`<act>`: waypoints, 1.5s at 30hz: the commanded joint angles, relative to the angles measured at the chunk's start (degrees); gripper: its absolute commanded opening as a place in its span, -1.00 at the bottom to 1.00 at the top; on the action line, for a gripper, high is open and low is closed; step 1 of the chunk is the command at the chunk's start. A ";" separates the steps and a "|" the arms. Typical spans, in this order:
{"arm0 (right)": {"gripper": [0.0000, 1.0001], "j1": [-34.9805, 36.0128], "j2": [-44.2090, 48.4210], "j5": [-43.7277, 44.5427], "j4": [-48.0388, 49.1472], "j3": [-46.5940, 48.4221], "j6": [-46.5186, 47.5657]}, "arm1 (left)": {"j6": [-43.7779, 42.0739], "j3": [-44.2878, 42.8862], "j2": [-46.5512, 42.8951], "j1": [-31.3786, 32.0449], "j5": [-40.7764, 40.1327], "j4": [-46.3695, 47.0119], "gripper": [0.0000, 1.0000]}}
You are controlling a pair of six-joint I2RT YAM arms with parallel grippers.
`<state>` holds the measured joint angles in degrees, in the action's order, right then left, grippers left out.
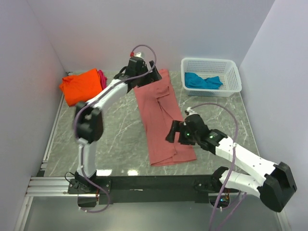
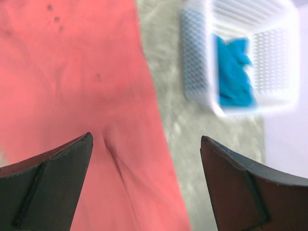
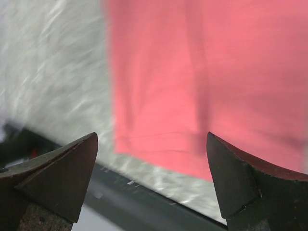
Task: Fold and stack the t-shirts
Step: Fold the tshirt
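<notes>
The salmon-pink t-shirt lies as a long folded strip down the middle of the table; it also shows in the left wrist view and the right wrist view. My left gripper hovers open and empty over its far end. My right gripper hovers open and empty over its near right part. The orange t-shirt lies folded at the far left, with the magenta t-shirt peeking out behind it. The teal t-shirt lies bunched in the white mesh basket; it also shows in the left wrist view.
The basket stands at the far right by the wall. A black rail runs along the near table edge and shows in the right wrist view. White walls close in the left, back and right.
</notes>
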<state>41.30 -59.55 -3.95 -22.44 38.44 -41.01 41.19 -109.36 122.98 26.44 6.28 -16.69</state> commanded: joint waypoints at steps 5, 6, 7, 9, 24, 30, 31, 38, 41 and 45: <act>1.00 -14.48 2.86 -1.23 -7.00 -3.63 5.59 | 2.74 42.52 -37.43 10.46 -11.38 0.60 0.99; 0.99 -15.71 2.69 -2.37 -7.53 -4.33 6.55 | 4.58 49.87 -43.03 11.87 -11.12 0.69 0.99; 0.99 -17.64 2.86 -2.64 -7.53 -4.94 7.00 | 5.21 52.90 -45.61 15.45 -11.38 0.34 0.99; 0.99 -19.93 3.47 -4.04 -7.18 -6.70 8.14 | 9.32 59.05 -51.66 20.03 -13.58 -3.24 0.99; 0.83 -25.92 5.66 -9.41 -2.62 -13.99 6.57 | 21.05 73.86 -50.93 38.08 -8.04 7.01 0.58; 0.81 -25.92 8.13 -9.60 -2.35 -16.46 3.76 | 16.30 68.68 -43.19 38.16 -9.35 3.36 0.16; 0.80 -25.92 8.39 -9.59 -2.26 -16.81 3.40 | 16.20 68.58 -42.65 38.25 -10.23 2.37 0.06; 0.74 -25.92 9.45 -7.92 -2.17 -18.92 1.12 | 16.38 70.77 -42.38 38.16 -10.15 2.27 -0.55; 0.74 -25.92 10.41 -6.78 -3.14 -19.36 0.50 | 17.25 72.53 -40.90 38.25 -8.13 5.17 -0.75; 0.73 -25.92 9.90 -6.25 -3.66 -19.10 0.23 | 18.40 72.45 -39.48 38.43 -9.09 3.42 -0.99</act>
<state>15.70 -49.56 -12.14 -25.30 20.05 -39.94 58.83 -37.47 82.41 64.34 -2.79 -12.78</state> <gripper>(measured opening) 0.867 0.015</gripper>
